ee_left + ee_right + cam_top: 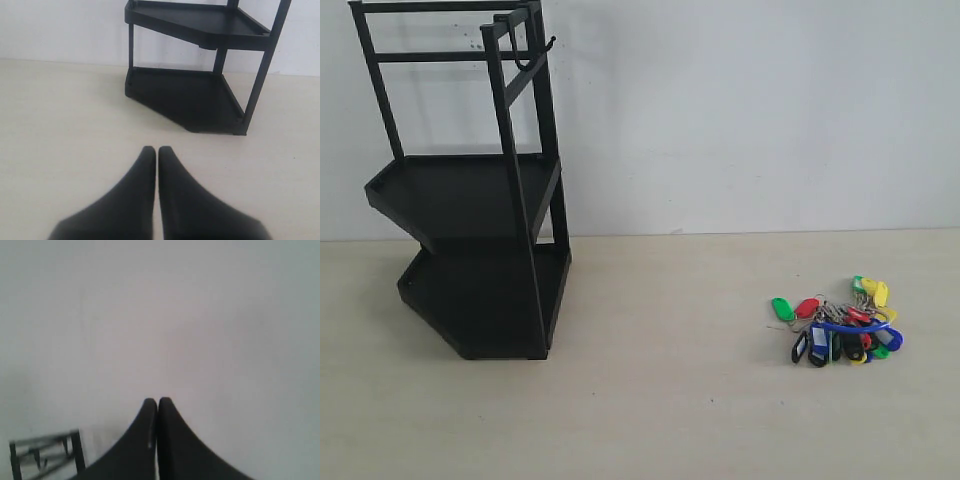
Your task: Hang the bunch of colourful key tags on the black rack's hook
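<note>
The left gripper (157, 150) and right gripper (157, 401) are pinched shut, empty. The colourful key tag bunch (837, 327) lies on the table (650, 400), ahead of neither gripper. It is likely light, floppy and slippery, so pinch the tags, leaving the blue loop (852, 326) free for the hook (548, 47).

The place reads as a staged test bench in a lab-like indoor room — a pale, wood-grain tabletop (670, 420) runs flat up to a plain white wall (750, 110). In the exterior view 2 props sit on it, well apart: the black rack (470, 195) at 9 o'clock near the wall, and the colourful key tag bunch (840, 325) at 4 o'clock. The light is even and flat — indoor lighting.
</note>
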